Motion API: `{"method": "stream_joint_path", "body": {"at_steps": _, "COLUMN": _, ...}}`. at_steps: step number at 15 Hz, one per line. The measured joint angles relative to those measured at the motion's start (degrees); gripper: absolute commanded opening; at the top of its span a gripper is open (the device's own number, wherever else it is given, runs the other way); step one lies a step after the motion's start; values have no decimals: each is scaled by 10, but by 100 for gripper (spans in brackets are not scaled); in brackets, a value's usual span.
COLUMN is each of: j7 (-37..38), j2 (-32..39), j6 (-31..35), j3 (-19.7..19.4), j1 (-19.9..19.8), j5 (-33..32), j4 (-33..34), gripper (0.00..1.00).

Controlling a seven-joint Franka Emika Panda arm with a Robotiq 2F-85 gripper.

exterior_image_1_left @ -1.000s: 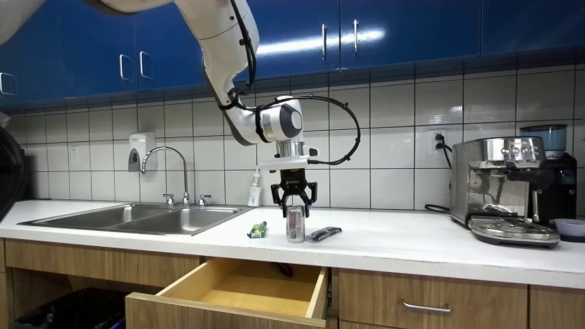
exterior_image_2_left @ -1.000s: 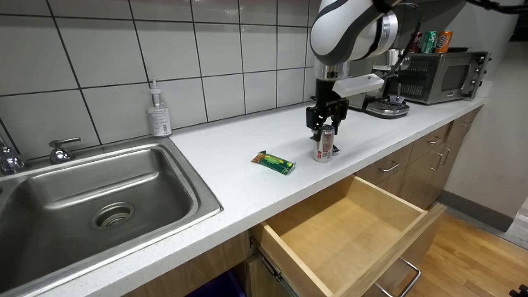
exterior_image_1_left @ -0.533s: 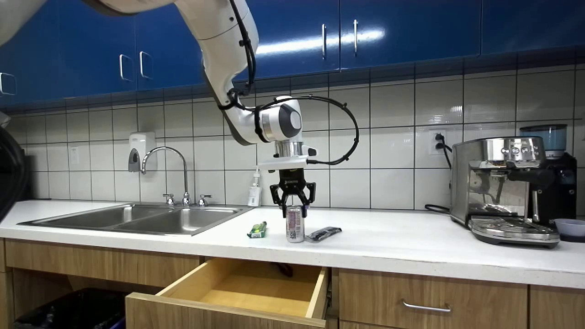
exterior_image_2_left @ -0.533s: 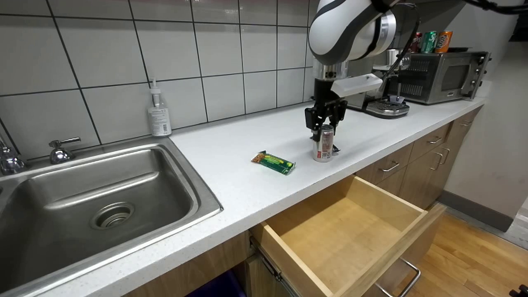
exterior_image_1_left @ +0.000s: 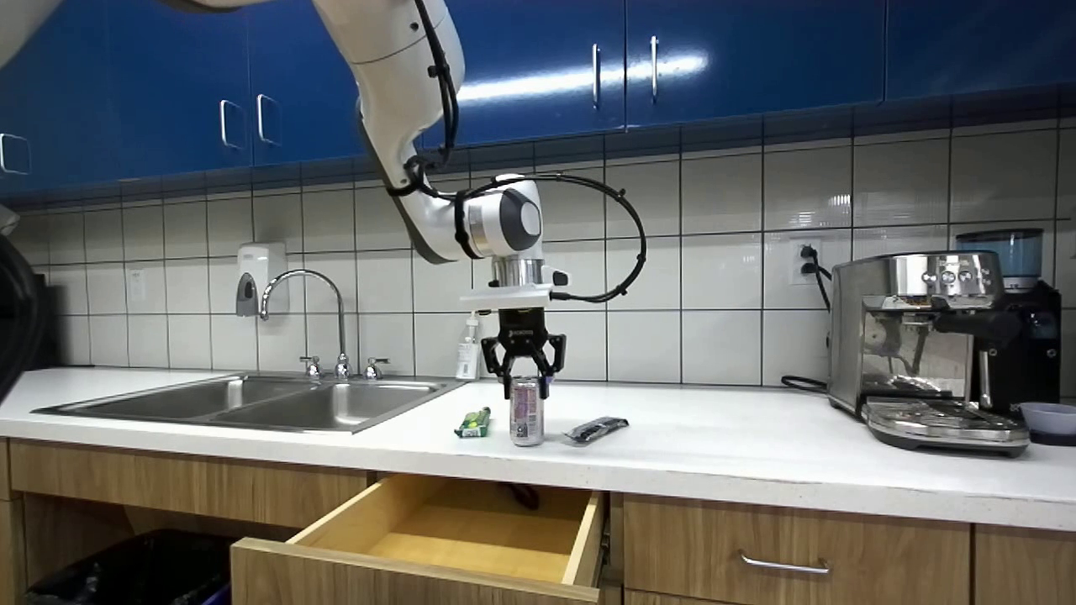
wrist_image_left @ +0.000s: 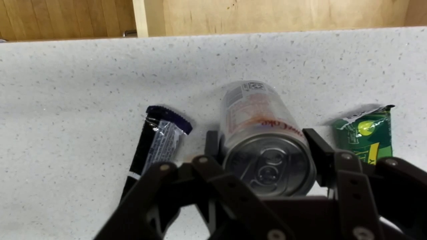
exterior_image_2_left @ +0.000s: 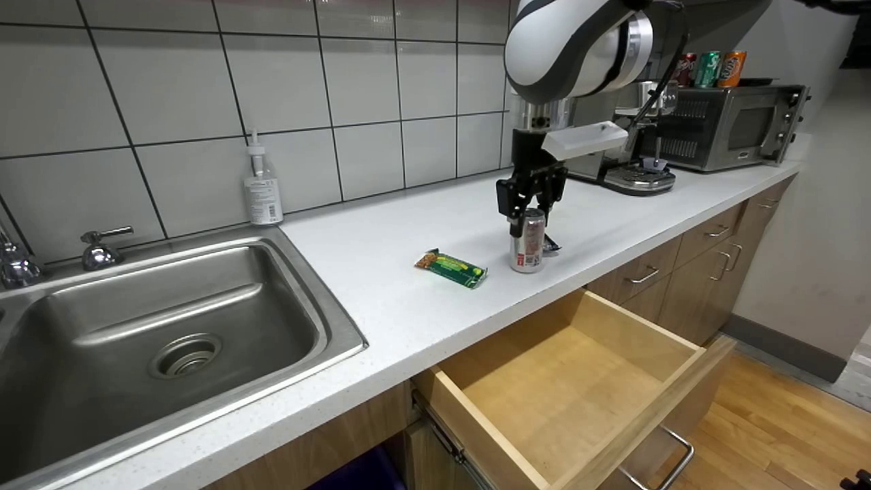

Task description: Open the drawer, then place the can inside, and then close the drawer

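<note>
Clamping the upright silver Coke can [wrist_image_left: 265,141], the gripper [exterior_image_1_left: 526,388] now has it nearer the green-wrapped bar [exterior_image_2_left: 452,267] than a moment ago, on or barely above the counter [exterior_image_2_left: 381,235], so the carry to the open light-wood drawer [exterior_image_2_left: 565,395] seems begun.

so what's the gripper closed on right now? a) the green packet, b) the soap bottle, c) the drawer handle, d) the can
D: in the wrist view the gripper has its fingers on opposite sides of the can, while the green packet lies apart in both exterior views.
</note>
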Motion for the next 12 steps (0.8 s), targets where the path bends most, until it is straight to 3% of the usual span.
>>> {"method": "stream_joint_path", "body": {"at_steps": 12, "j7": 4, "j2": -85, "j6": 8, "j3": 11, "j1": 32, "j5": 0, "j4": -126, "gripper": 39}}
